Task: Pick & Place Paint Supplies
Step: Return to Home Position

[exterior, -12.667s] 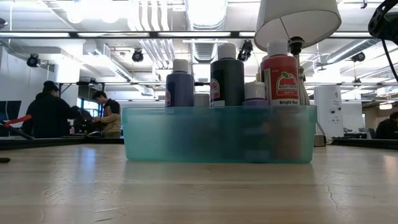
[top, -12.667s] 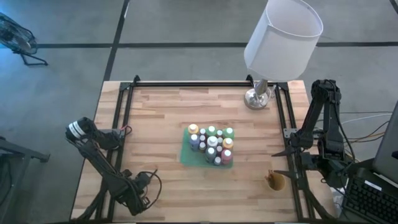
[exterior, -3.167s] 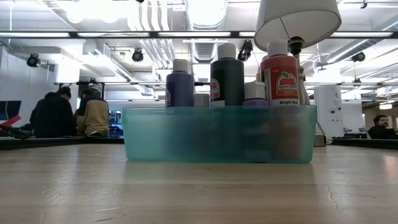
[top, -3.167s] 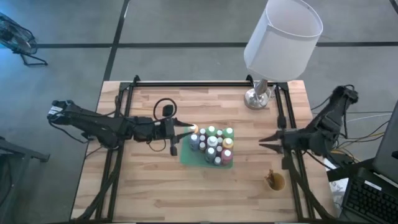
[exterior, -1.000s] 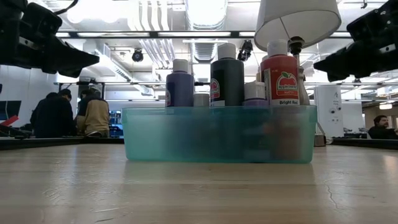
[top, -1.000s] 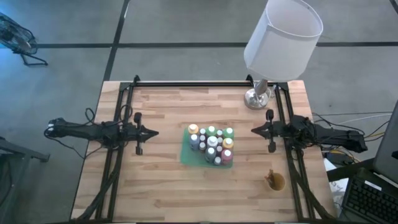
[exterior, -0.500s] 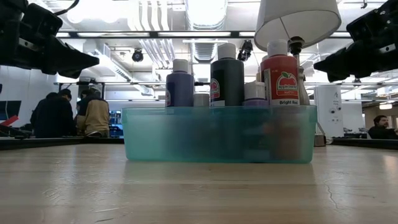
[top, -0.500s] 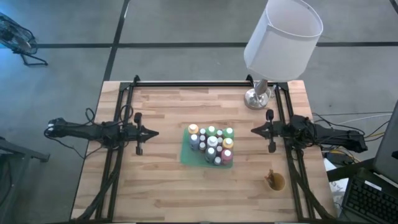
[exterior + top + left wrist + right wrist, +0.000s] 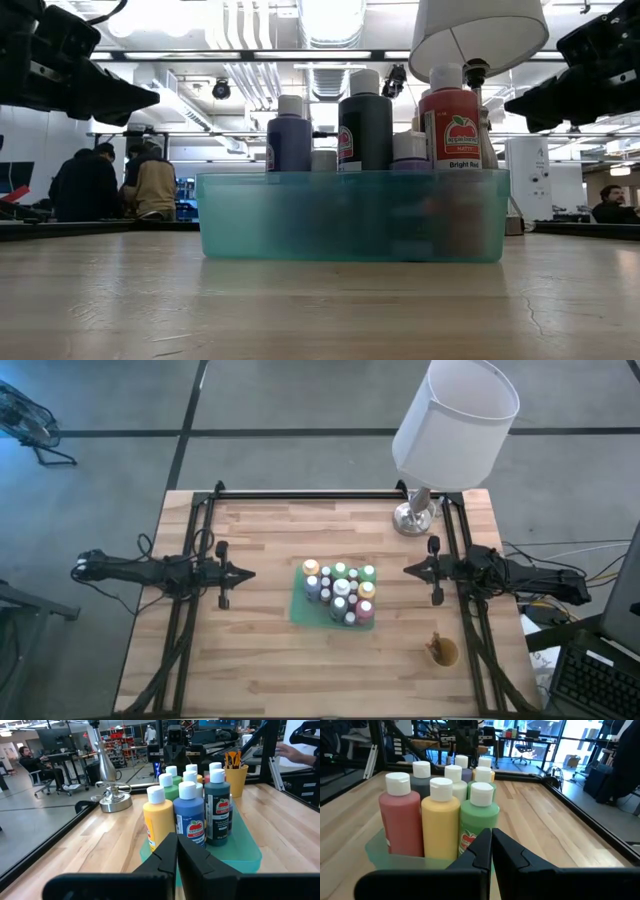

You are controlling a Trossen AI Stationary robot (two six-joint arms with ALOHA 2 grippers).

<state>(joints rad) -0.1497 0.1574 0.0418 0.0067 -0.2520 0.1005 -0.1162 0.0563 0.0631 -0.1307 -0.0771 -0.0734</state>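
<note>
Several small paint bottles (image 9: 340, 592) with pale caps stand upright in a shallow teal tray (image 9: 298, 610) at the table's middle; yellow, blue and dark ones (image 9: 190, 805) face the left wrist view, and red, yellow and green ones (image 9: 440, 815) face the right wrist view. A small tan cup (image 9: 442, 652) holding thin brushes stands near the table's front right. My left gripper (image 9: 248, 573) hovers level to the left of the tray, shut and empty, pointing at it. My right gripper (image 9: 407, 570) hovers level to the right of the tray, likewise shut and empty.
A lamp with a big white shade (image 9: 455, 420) stands on its metal base (image 9: 414, 515) at the far right. Dark frame rails (image 9: 190, 540) run along both table sides. Bare wood lies in front of and behind the tray. People (image 9: 90, 185) are in the room beyond.
</note>
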